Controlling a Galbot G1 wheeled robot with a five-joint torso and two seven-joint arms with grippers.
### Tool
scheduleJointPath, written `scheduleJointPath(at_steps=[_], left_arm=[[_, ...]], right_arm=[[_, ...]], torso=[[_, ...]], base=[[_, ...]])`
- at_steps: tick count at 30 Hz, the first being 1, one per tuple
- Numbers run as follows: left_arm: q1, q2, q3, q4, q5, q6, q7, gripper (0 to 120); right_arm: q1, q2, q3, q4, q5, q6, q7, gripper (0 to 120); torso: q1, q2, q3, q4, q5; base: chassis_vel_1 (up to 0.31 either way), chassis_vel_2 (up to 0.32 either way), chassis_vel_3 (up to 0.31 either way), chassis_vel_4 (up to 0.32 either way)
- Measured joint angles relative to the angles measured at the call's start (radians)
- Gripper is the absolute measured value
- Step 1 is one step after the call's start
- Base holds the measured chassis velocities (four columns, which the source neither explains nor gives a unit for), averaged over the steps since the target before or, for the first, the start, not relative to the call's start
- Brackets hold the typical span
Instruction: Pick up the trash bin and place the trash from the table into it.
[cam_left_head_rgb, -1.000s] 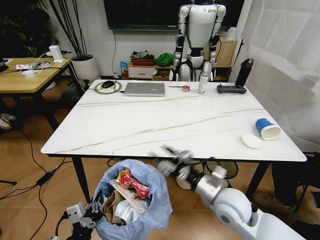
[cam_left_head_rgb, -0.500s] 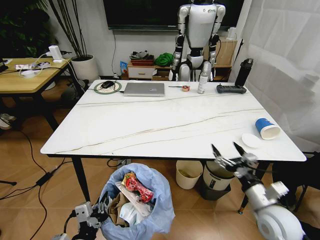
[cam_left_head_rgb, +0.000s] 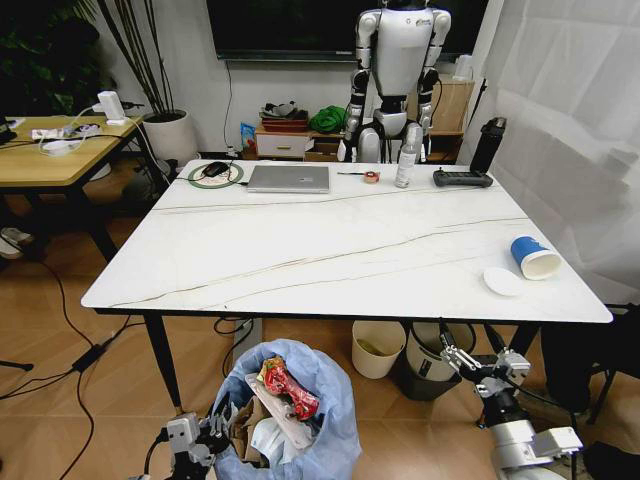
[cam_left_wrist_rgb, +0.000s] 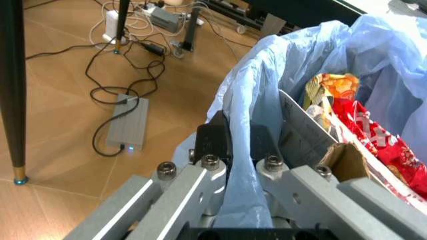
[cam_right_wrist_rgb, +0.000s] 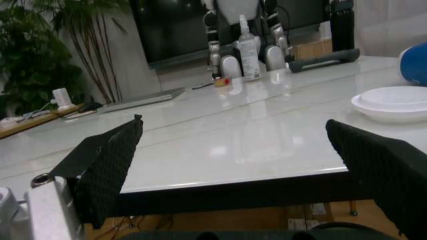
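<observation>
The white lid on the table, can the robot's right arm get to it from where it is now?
Probably yes. The right gripper hangs open just in front of the table edge, close to the white lid, and nothing lies between them. It must move forward over the tabletop first.

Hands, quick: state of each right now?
Left hand: shut on the trash bin, pinching its blue bag at the rim.
Right hand: open, empty, in front of the table edge.

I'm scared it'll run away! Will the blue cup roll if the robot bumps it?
Probably. The blue cup lies on its side on the smooth table, so it could roll, likely curving. It looks like paper, so probably light and easily squashed.
</observation>
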Motion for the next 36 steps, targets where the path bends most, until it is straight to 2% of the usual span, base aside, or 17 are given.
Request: scheduleJointPath(at_steps=[14, 36], left_arm=[[0.011, 0.019, -0.008, -0.013, -0.003, -0.007, 0.001, 0], [-0.006, 0.009, 0.003, -0.009, -0.005, 0.002, -0.001, 0]], right_arm=[[-0.001, 0.024, 0.005, -0.022, 0.003, 0.017, -0.037, 100], [0.016, 0.012, 0.013, -0.034, 0.024, 0.015, -0.043, 100]], torso=[[0.000, 0.000, 0.000, 0.0000, 0.0003], [0.000, 0.000, 0.000, 0.0000, 0.0005]], base=[[-0.047, -0.046, 0.048, 0.047], [-0.081, -0.083, 0.075, 0.081]])
